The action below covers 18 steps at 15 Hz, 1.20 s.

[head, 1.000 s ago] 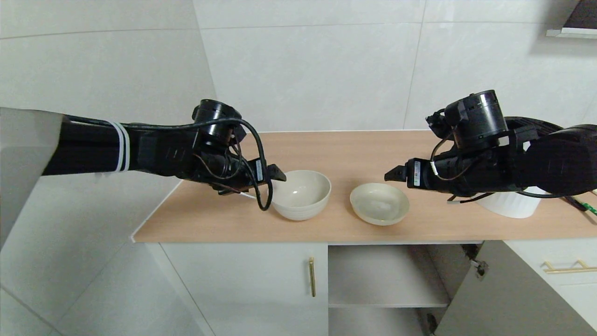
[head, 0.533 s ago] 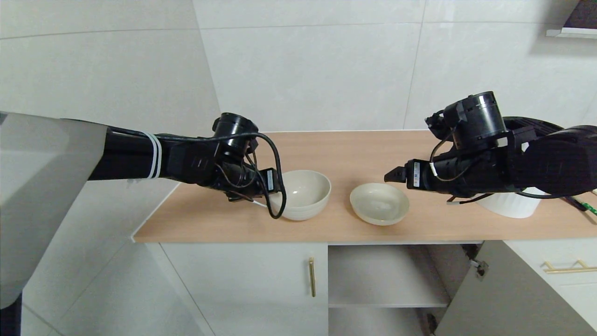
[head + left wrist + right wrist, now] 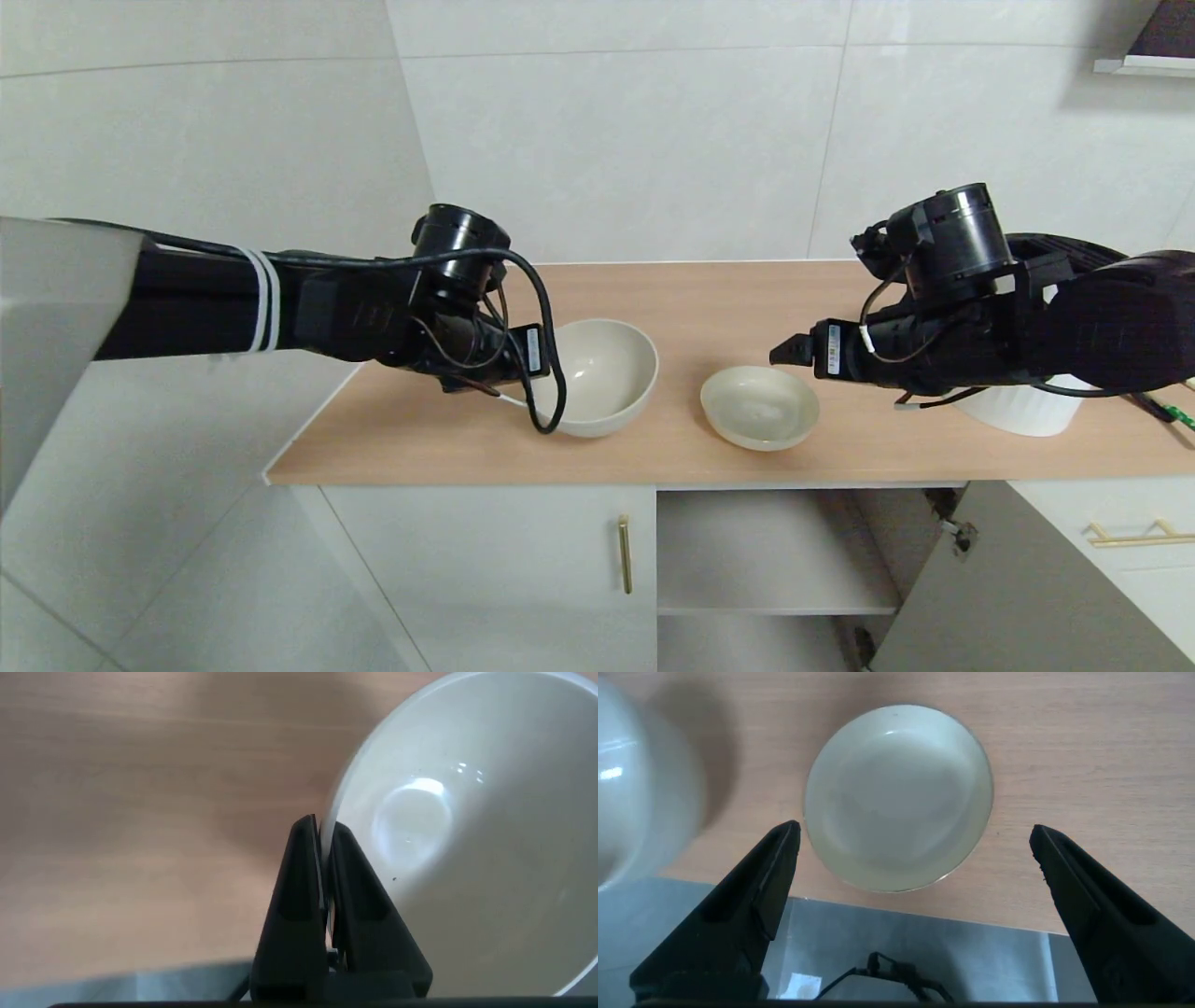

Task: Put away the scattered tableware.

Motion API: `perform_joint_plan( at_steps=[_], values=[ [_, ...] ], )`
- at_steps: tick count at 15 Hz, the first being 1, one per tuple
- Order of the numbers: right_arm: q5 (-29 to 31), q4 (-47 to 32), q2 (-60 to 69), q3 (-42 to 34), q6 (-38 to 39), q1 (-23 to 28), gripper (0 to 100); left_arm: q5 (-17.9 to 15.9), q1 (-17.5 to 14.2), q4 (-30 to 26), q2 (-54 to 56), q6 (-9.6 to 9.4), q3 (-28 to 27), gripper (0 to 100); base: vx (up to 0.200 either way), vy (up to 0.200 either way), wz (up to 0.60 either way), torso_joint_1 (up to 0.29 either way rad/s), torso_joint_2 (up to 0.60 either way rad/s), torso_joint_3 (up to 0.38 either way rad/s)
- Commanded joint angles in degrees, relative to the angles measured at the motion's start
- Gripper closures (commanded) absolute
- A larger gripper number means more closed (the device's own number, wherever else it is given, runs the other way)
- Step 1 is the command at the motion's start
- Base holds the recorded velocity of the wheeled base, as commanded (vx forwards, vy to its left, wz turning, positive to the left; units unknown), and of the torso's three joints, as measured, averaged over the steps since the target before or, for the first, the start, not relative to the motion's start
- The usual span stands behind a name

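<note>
My left hand [image 3: 544, 352] is clamped on the left rim of the deep cream ceramic bowl [image 3: 602, 373], which sits tilted at frame centre over the wooden bench [image 3: 420, 439]. The open cabinet shelf [image 3: 747, 560] lies lower right of it. My right hand [image 3: 913, 835] hangs open.

Wooden counter [image 3: 709, 299] with shallow bowl [image 3: 760, 407]

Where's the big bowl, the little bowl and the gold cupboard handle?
big bowl [image 3: 607, 373], head view, on its inner wall.
little bowl [image 3: 896, 793], right wrist view, on the middle of its inside.
cupboard handle [image 3: 625, 553], head view, on the middle of the gold bar.
</note>
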State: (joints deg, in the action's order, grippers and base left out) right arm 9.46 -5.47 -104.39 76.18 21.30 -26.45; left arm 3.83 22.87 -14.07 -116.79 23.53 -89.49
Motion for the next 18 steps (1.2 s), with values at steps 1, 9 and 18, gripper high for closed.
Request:
perform_joint_plan(
  at_steps=[1,9,18],
  values=[
    [1.97,0.02,-2.57,0.55,-0.03,0.7,0,-0.14,0.42,0.01,7.63,0.11,3.09,100,0.0,0.0,0.0,0.0,0.0,0.0],
    [8.82,0.38,-15.06,4.68,-1.52,3.34,0,-0.31,0.42,0.01,18.17,0.55,5.91,100,0.0,0.0,0.0,0.0,0.0,0.0],
    [8.29,0.64,-16.99,6.17,-0.99,3.6,100,-0.4,0.25,0.09,18.61,0.64,6.35,100,0.0,0.0,0.0,0.0,0.0,0.0]
  ],
)
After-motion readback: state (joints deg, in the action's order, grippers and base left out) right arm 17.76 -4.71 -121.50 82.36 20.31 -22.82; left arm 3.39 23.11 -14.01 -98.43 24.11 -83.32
